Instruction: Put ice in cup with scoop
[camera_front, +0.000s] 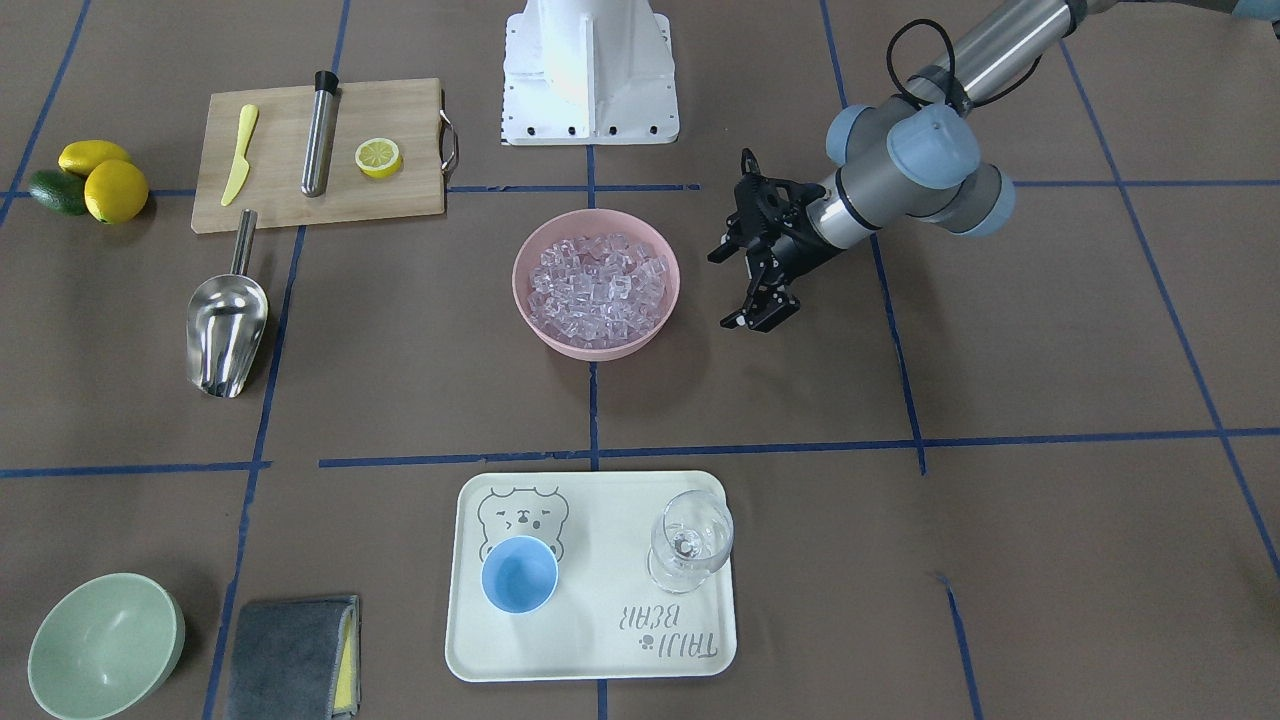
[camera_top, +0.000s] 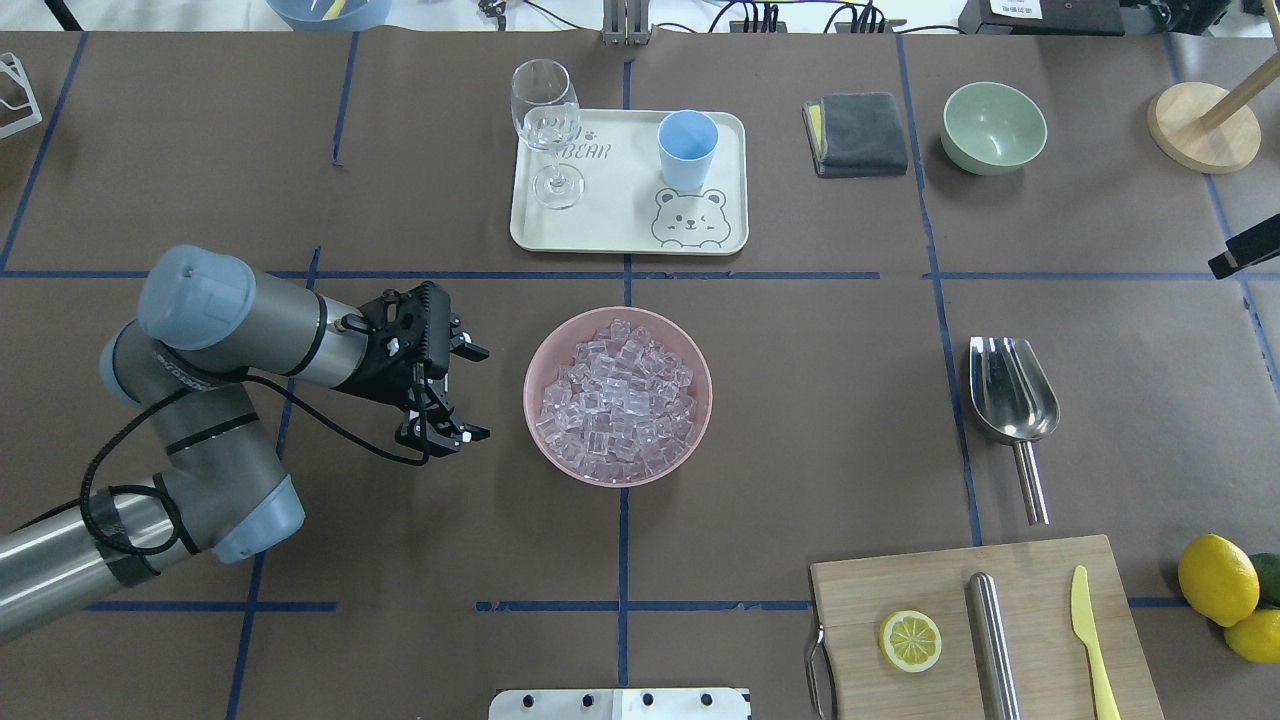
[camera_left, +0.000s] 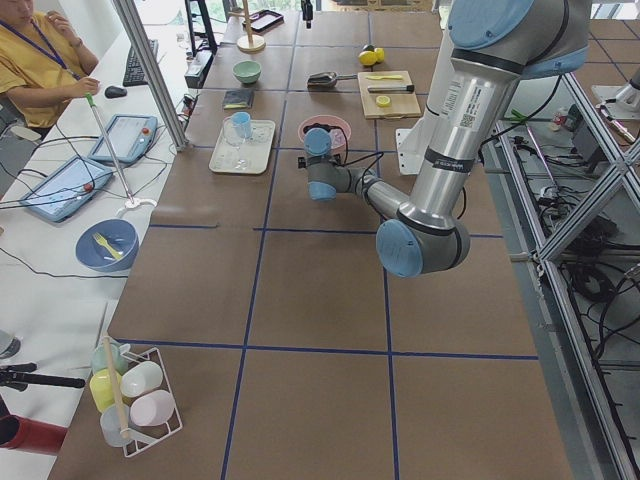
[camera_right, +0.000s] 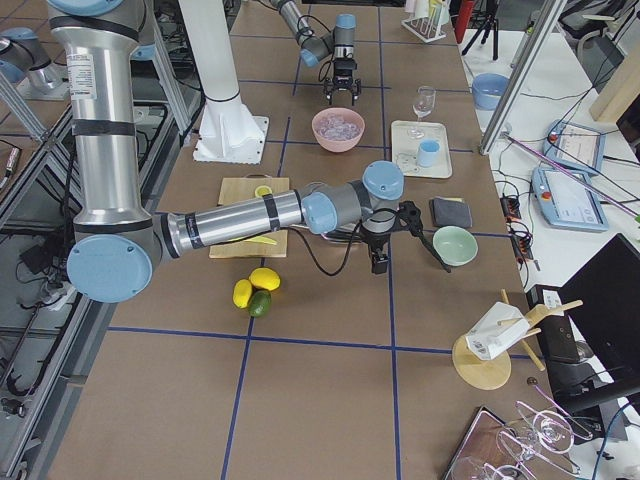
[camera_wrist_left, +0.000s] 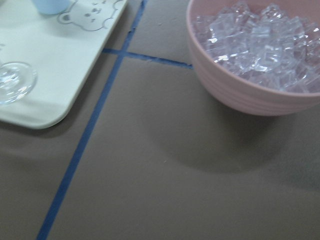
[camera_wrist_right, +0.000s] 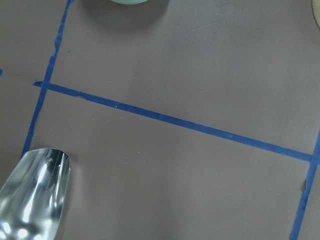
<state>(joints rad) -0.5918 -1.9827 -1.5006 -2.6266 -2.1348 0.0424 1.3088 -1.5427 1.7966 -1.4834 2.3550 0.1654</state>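
Note:
The steel scoop (camera_front: 228, 335) lies alone on the table beside the cutting board, and also shows in the overhead view (camera_top: 1012, 400) and the right wrist view (camera_wrist_right: 35, 195). The ice (camera_top: 618, 400) fills a pink bowl (camera_top: 529, 390) at the table's middle. The light-blue cup (camera_top: 687, 148) stands upright on the tray (camera_top: 600, 225). My left gripper (camera_top: 478, 393) is open and empty, just beside the pink bowl. My right gripper (camera_right: 395, 245) hovers off to the side of the scoop and the green bowl. Only a black part of it shows at the overhead view's right edge, but it is open.
A clear stemmed glass (camera_top: 545, 120) shares the tray with the cup. A grey cloth (camera_top: 858, 132) and a green bowl (camera_top: 993, 125) lie beyond the scoop. A cutting board (camera_top: 1030, 600) holds a lemon half, a steel cylinder and a yellow knife. Lemons (camera_top: 1215, 580) lie beside it.

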